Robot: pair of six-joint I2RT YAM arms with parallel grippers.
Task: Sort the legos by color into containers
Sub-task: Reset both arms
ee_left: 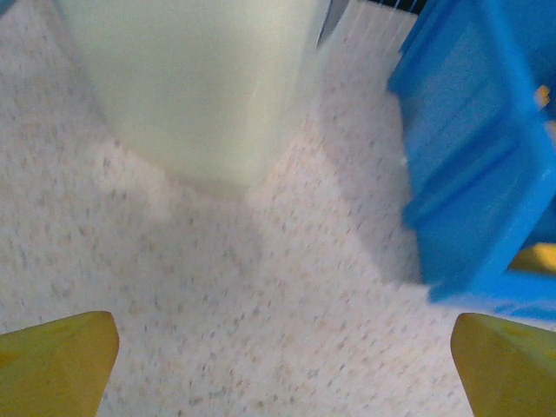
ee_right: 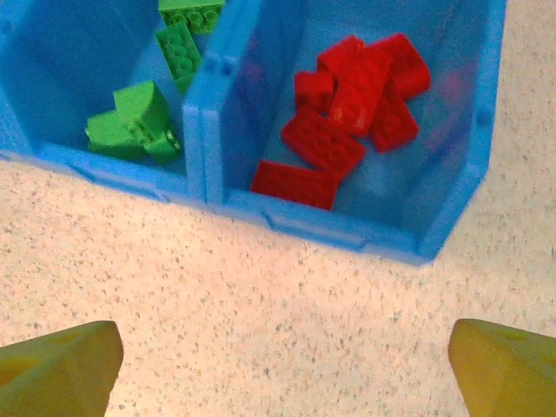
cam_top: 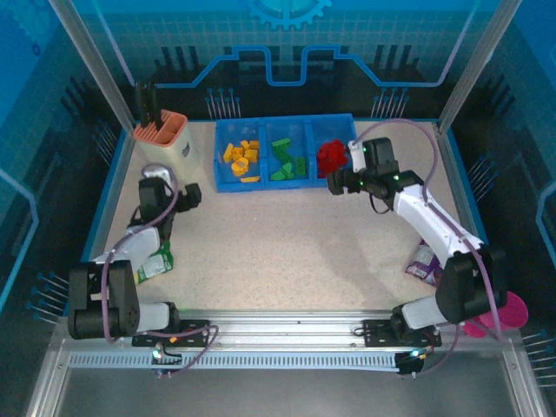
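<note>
While the right gripper (ee_right: 282, 369) hangs over bare table just in front of the containers (ee_right: 347, 233), its yellow fingertips spread wide and holding nothing, the step in hand reads as clearing away from the red compartment. To do it well, I would lift first, then draw back toward six o'clock, so no finger clips the tray's front wall. The tray sits at twelve o'clock on the table (cam_top: 287, 252), and the legos (cam_top: 285, 161) lie inside it: yellow-orange at its nine o'clock end, green in the middle, red at its three o'clock end. From the right wrist the red pile (ee_right: 347, 95) lies loosely heaped, with green bricks (ee_right: 139, 126) beyond the dividing wall at ten o'clock. Every brick I can find is in a matching compartment, so the sort looks close to done. A check behind the arms and packets seems wise. The left gripper (ee_left: 282, 365) is likewise wide open and empty, near the cream holder (ee_left: 191, 87) at ten o'clock.

Blue printed panels (cam_top: 287, 52) close in the cell. The tabletop is pale, speckled and flat. A purple packet (cam_top: 424, 261) lies at four o'clock, a green packet (cam_top: 155, 263) at eight, and a pink cup (cam_top: 508, 313) beyond the table's edge at five.
</note>
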